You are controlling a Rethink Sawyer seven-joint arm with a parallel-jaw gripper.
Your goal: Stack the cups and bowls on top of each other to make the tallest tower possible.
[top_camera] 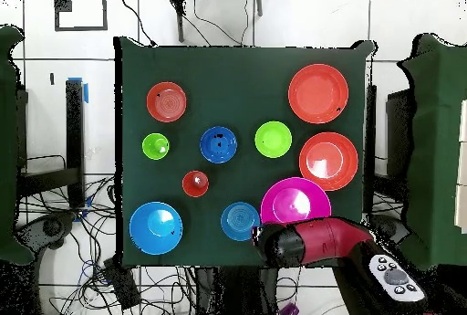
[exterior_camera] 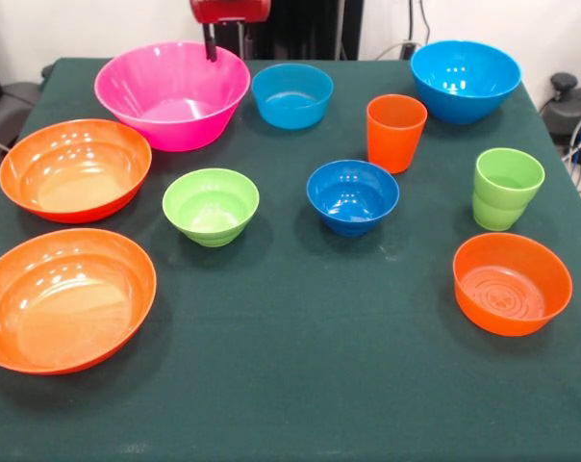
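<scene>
**On the green desk: ten separate pieces, nothing stacked**

Across the front view, the desk [exterior_camera: 300,385] carries every bowl and cup standing alone. Taking the dark blue bowl [exterior_camera: 352,195] as the clock's centre, the big pink bowl [exterior_camera: 172,92] sits at 10 o'clock, a smaller sky blue bowl [exterior_camera: 291,94] at 11, and a larger sky blue bowl [exterior_camera: 465,79] at 1. The orange cup [exterior_camera: 395,132] stands upright just toward 1 o'clock, the lime green cup [exterior_camera: 507,188] at 3, and the smaller orange bowl [exterior_camera: 512,283] at 4. The lime green bowl [exterior_camera: 211,205] lies at 9, with two wide orange bowls [exterior_camera: 75,169] [exterior_camera: 65,299] beyond it at 9 and 8. The pincer [exterior_camera: 212,43] shows only as one dark finger over the pink bowl's far rim; its fingers are apart.

From overhead, the red and black arm [top_camera: 315,242] reaches in at 5 o'clock from the desk's middle, its end overlapping the lower edge of the pink bowl [top_camera: 294,202]. No tower has been built.
</scene>
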